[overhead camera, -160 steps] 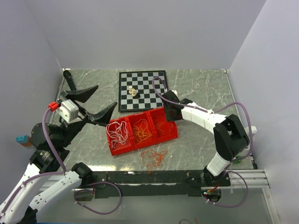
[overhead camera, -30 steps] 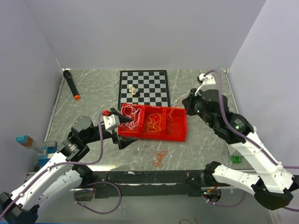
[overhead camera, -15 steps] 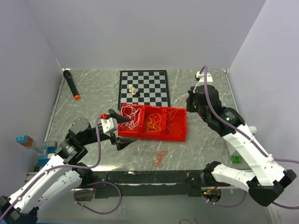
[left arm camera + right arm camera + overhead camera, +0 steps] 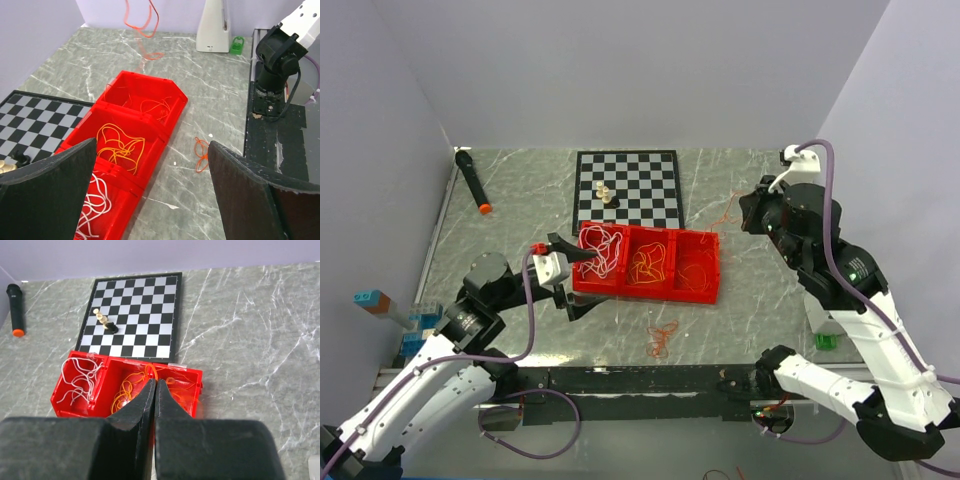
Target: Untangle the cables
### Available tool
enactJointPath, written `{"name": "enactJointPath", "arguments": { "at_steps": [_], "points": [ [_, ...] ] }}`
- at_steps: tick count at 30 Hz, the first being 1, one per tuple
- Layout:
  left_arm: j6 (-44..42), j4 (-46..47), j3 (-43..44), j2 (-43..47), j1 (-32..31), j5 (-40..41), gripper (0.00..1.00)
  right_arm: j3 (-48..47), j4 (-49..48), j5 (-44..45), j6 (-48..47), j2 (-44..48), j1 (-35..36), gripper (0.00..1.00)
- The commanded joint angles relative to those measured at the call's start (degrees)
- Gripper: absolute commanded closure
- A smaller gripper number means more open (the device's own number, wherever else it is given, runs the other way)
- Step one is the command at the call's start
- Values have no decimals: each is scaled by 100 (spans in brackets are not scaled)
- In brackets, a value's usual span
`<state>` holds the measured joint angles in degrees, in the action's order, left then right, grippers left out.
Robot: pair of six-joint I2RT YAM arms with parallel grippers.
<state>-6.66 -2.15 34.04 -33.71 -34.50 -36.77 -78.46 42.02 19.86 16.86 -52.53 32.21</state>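
Note:
A red three-bin tray (image 4: 710,292) holds white cables (image 4: 601,247) in its left bin, yellow-orange cables (image 4: 650,262) in the middle and red-orange ones (image 4: 696,270) on the right. More red-orange cables (image 4: 662,338) lie loose on the table in front of it. My right gripper (image 4: 744,214) hangs above the tray's right end, shut on a red-orange cable (image 4: 142,20) that dangles from it. In the right wrist view a loop of that cable shows at the tip of the right gripper (image 4: 156,381). My left gripper (image 4: 570,276) stands open, its fingers straddling the tray's left end. Nothing sits between the fingers of the left gripper (image 4: 150,145).
A chessboard (image 4: 640,190) with a few pieces (image 4: 605,195) lies behind the tray. A black marker with an orange tip (image 4: 472,180) lies at the far left. Coloured blocks (image 4: 380,303) sit by the left edge. A small green object (image 4: 827,340) is at the right.
My right gripper has risen and swung right, away from the tray, drawing the red-orange cable up with it. The left gripper has come down and stays open.

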Motion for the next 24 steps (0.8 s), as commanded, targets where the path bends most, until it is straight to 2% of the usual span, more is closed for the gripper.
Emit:
{"name": "enactJointPath", "arguments": {
  "at_steps": [1,16,24],
  "points": [
    [-91,-31,287,76,66,-5,3,49,17,-131,10,-38,-57,100],
    [-20,-22,278,181,128,-32,3,550,-255,-316,54,-292,-171,100],
    [15,-39,278,207,163,-58,3,1472,-616,-193,291,-854,-232,100]
  ]
}}
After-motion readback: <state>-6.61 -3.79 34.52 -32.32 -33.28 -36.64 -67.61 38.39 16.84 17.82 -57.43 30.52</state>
